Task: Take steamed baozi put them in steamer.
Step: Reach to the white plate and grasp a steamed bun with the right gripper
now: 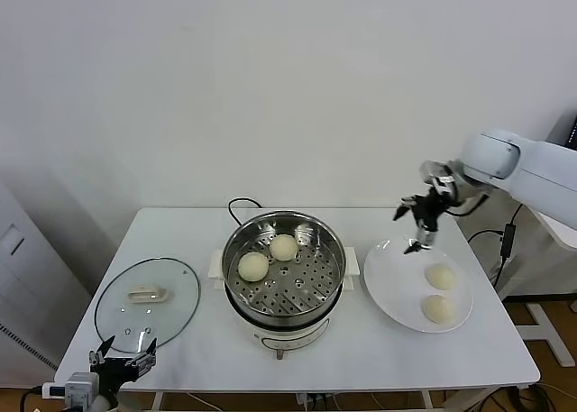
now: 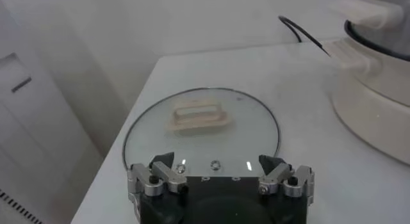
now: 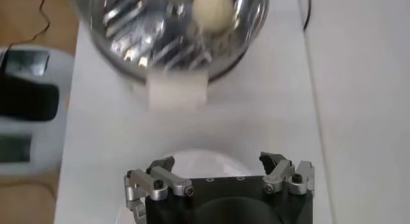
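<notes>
Head view, steamer: sitting mid-table, holding two steamed baozi on the perforated tray, side by side toward the left and rear.
Head view, plate: lying just right of the steamer, carrying two more buns toward its right half, one behind the other.
Head view, glass lid: lying flat on the table left of the steamer, white handle facing up.
Head view, right gripper: hanging over the plate's rear edge, jaws spread wide, gripping nothing, touching nothing.
Head view, left gripper: waiting low at the table's near-left edge, beside the lid, jaws standing wide, carrying nothing.
Left wrist view, left gripper: fingers parted wide over the lid's near rim, nothing between them; steamer's white base showing at the side.
Right wrist view, right gripper: fingers parted wide above the white plate, clasping nothing; steamer lying beyond, one bun showing inside.
</notes>
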You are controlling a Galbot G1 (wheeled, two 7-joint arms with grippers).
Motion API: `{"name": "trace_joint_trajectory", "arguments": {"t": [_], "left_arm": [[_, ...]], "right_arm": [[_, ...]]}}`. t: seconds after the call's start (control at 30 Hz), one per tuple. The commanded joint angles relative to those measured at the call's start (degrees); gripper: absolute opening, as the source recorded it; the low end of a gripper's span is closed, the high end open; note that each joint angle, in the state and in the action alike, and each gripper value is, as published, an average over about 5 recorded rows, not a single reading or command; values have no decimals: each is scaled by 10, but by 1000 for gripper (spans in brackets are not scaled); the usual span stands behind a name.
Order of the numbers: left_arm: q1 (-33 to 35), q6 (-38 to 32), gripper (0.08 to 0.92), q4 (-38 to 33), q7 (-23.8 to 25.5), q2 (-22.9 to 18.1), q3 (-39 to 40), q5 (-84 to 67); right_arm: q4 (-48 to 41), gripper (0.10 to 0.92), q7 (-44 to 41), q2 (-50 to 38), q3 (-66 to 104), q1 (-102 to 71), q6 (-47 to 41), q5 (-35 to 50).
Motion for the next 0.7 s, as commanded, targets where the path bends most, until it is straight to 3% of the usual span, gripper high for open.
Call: {"name": "trace_joint_trajectory", "arguments": {"t": [0.03, 0.7], "left_arm": [[2, 1, 823, -1, -1, 1, -1, 0], [5, 2, 823, 2, -1, 1, -2, 2]], "right_arm": [[-52, 823, -55, -43, 73, -111, 78, -132], [-126, 823, -48, 0, 224, -302, 134, -240]]}}
